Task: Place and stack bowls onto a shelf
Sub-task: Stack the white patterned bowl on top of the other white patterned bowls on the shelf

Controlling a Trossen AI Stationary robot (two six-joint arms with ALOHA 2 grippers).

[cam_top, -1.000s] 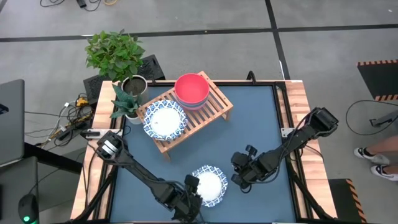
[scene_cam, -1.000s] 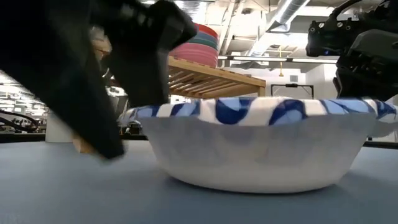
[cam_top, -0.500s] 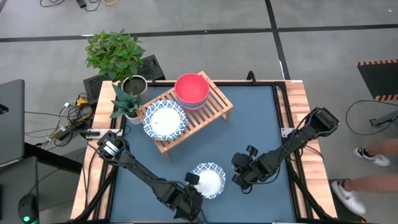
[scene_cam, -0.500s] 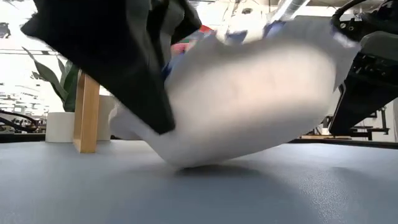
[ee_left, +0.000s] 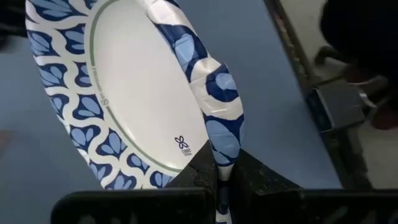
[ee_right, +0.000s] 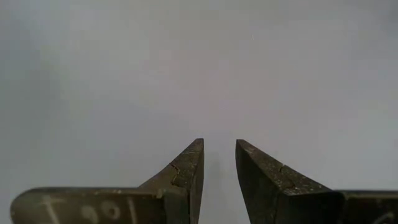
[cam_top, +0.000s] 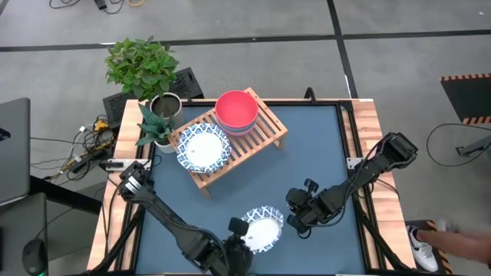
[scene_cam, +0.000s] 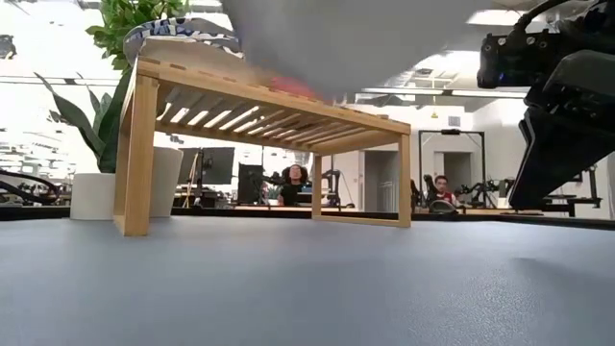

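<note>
Starting at the left of the high view, the plant and metal pot sat on the worktop's corner, next to the shelf. On the shelf, a patterned dish lay at the left end and the red bowl topped a stack at the right end.

Near the front edge, the left hand was clamped shut on the rim of another patterned dish. The left wrist view showed the fingers pinching that blue rim, with the dish tilted and lifted clear of the worktop. Further right, the right hand hovered just beside the dish, fingers a bit apart and gripping nothing.

Doing this step well probably meant keeping the pinch firm, since a one-edge grip lets a shallow dish swing. It looked best to carry it high enough to clear the shelf's front slat, level it over the dish already there, and lower it straight so the two nest.

Compared with a second earlier, the dish had gone from sitting flat on the worktop to being off it; in the low view it no longer filled the frame, only a blurred underside showed up top. The right arm barely moved.
</note>
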